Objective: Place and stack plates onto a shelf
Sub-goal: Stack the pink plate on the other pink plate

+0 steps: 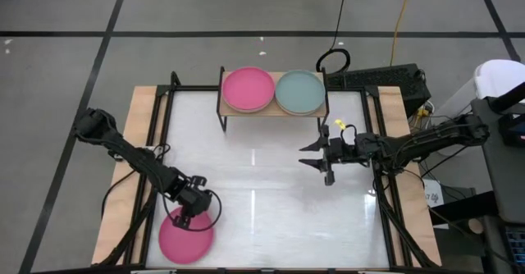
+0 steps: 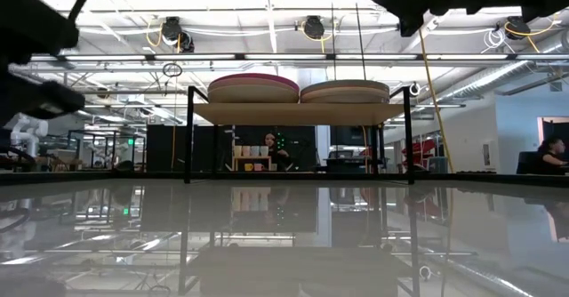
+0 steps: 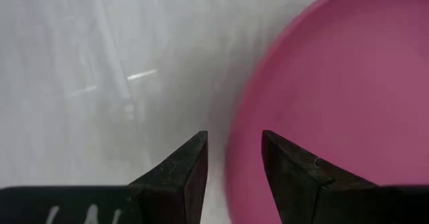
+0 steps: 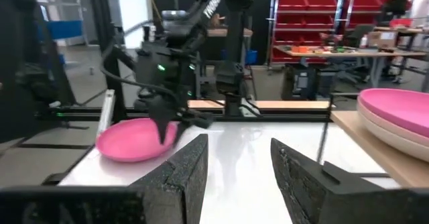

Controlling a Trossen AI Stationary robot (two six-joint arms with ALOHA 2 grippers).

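the round matte magenta plate [image 1: 186, 235] lies at the bench's near-left corner; the left gripper [image 1: 190, 216], jaws spread, straddles its rim. the right gripper [image 1: 326, 161], jaws spread, empty, waits well apart.

White table [image 1: 271, 200] with shelf [image 1: 273, 111] and magenta plate [image 1: 186, 239]

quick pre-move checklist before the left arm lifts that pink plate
1. Left hand at the magenta plate rim: ok, fingers straddle the edge.
2. Fingers shut on the rim: not ok, a gap shows in the left wrist view.
3. Plate lifted off the table: not ok, it still lies there.
4. Right hand clear of the path: ok, open over mid-table.
5. Shelf stacks steady: ok, pink stack and teal plate side by side.
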